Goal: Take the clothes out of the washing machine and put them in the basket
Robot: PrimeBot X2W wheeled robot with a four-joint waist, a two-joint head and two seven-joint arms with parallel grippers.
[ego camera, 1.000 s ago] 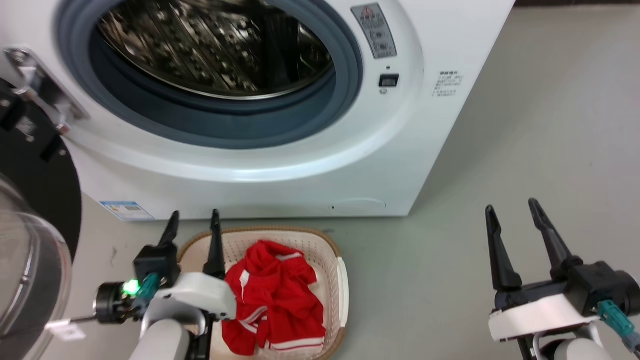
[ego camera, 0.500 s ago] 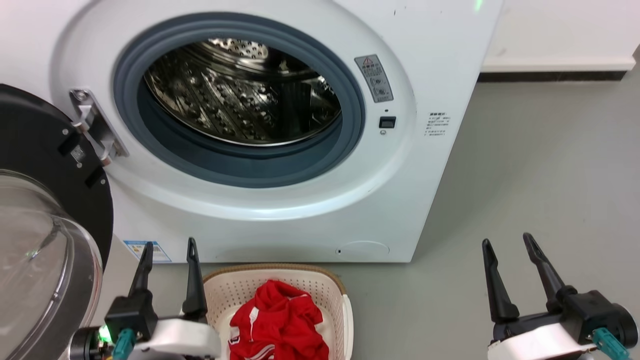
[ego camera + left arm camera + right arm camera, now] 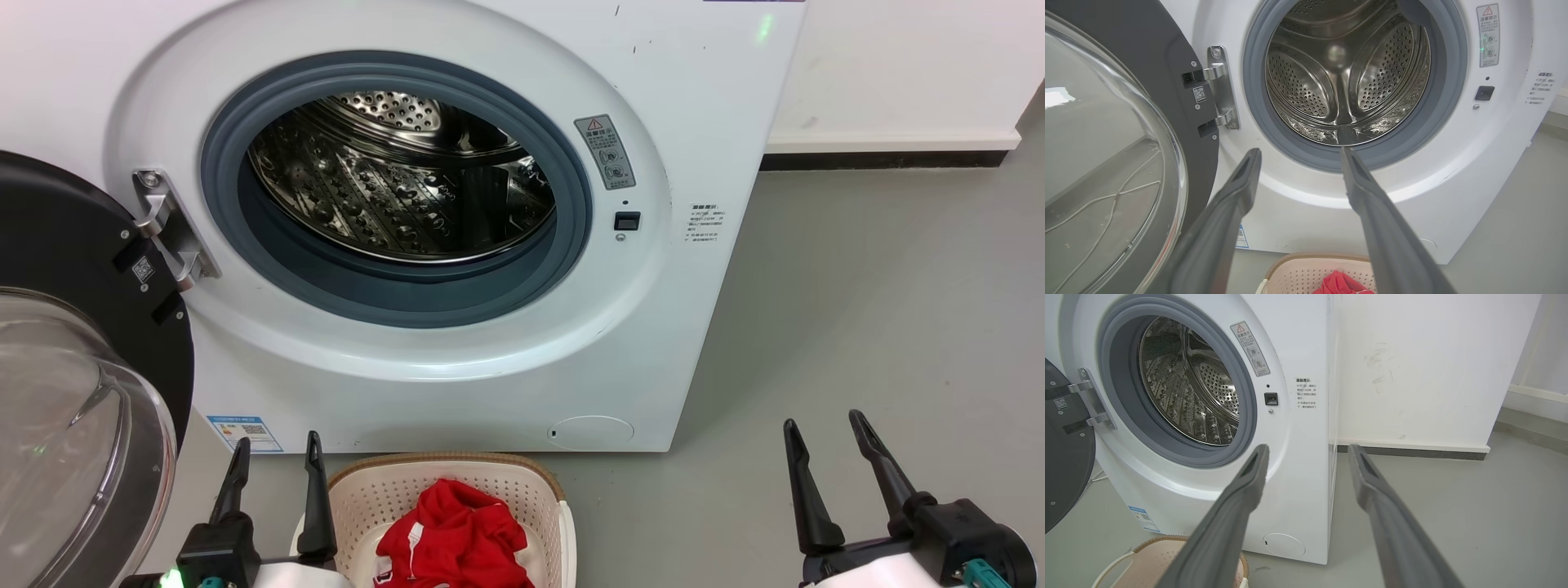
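Rightward of left end effector (image 3: 277,438): clothes (image 3: 457,531)

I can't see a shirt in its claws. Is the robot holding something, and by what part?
Nothing. The left gripper and right gripper are both open and empty; the clothes lie in the basket.

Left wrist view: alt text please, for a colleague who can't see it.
Washing machine with door open at left, steel drum looking empty. The left gripper points toward the drum, fingers apart; below, red clothes lie in the basket.
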